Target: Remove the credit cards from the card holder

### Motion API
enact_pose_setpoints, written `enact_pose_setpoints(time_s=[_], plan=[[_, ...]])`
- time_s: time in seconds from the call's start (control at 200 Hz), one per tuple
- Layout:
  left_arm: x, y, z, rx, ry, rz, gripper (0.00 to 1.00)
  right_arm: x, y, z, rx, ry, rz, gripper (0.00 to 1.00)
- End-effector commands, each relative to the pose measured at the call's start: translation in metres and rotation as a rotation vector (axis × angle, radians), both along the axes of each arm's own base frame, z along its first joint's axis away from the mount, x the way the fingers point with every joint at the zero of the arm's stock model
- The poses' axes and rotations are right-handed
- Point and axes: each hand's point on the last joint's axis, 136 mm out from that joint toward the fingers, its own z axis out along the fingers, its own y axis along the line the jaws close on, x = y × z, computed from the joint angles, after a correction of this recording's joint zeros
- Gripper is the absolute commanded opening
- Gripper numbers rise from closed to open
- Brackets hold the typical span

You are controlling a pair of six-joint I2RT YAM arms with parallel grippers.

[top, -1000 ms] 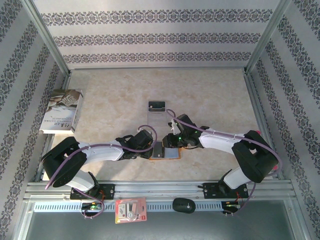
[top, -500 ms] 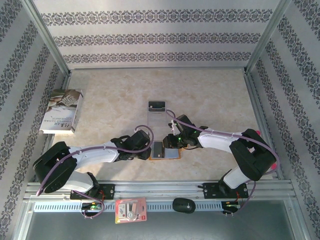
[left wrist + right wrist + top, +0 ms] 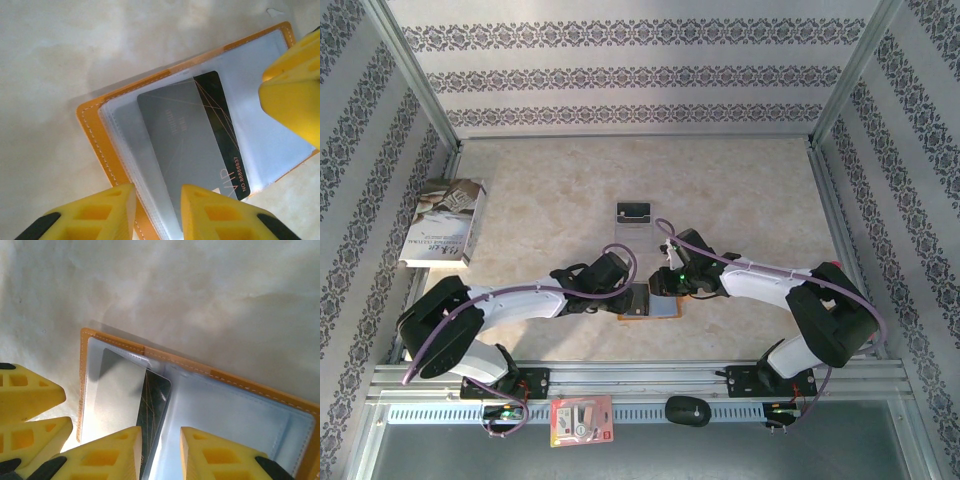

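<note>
We find the left end effector and right end effector narrowly spread above the open card holder on the worktop, with a black credit card partly sleeved inside.

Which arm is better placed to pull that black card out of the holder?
Probably right: the right tool straddles the credit card where it pokes out; the left tool hovers over the card holder.

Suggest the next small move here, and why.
Probably close the right gripper on the black card and draw it toward the fold: its dark strip pokes out of the card holder's clear sleeve, between those open jaws; the left gripper hovers over the holder's edge.
</note>
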Motion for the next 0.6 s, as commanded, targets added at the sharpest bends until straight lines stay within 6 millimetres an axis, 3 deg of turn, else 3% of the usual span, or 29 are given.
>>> enact_pose_setpoints(time_s=[0.0,0.385,0.595], plan=[[-0.002,-0.017,0.004,-0.034,0.000,-0.045,0.28,-0.001,-0.007,-0.003,-0.020,0.005,-0.017,0.27],[-0.006,-0.030,0.004,-0.065,0.022,-0.078,0.25,0.000,-0.008,-0.006,-0.025,0.010,-0.020,0.26],[-0.009,-0.023,-0.014,-0.024,0.054,-0.068,0.21,-0.001,-0.004,-0.004,-0.011,0.016,-0.005,0.26]])
